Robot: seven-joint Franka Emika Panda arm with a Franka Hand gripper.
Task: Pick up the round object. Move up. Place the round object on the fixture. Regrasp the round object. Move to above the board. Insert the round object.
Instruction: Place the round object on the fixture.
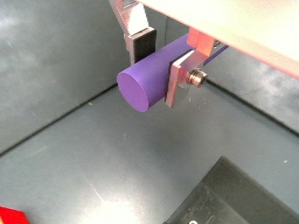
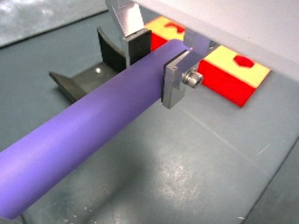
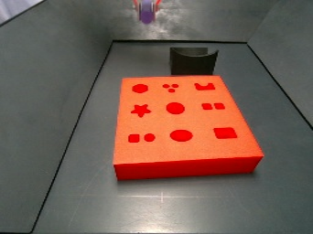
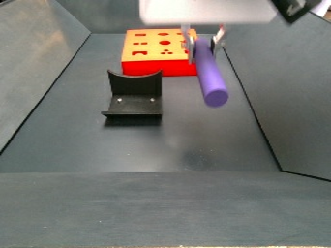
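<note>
My gripper (image 4: 203, 41) is shut on the round object (image 4: 210, 73), a long smooth purple peg, and holds it lying level in the air near one end. In both wrist views the peg fills the gap between the silver fingers (image 1: 179, 77), with its flat end face (image 1: 142, 90) towards one camera and its long shaft (image 2: 87, 131) towards the other. The fixture (image 4: 134, 97), a black notched block, stands on the floor to the peg's side and below it. The red board (image 3: 181, 123) with its cut-outs lies beyond the fixture (image 3: 192, 60). High at the back, my gripper (image 3: 146, 11) hangs above the floor.
Dark sloping walls (image 4: 39, 58) enclose the grey floor (image 4: 195, 145) on both sides. The board (image 2: 230, 72) and the fixture (image 2: 103, 63) stand close together under the gripper's far side.
</note>
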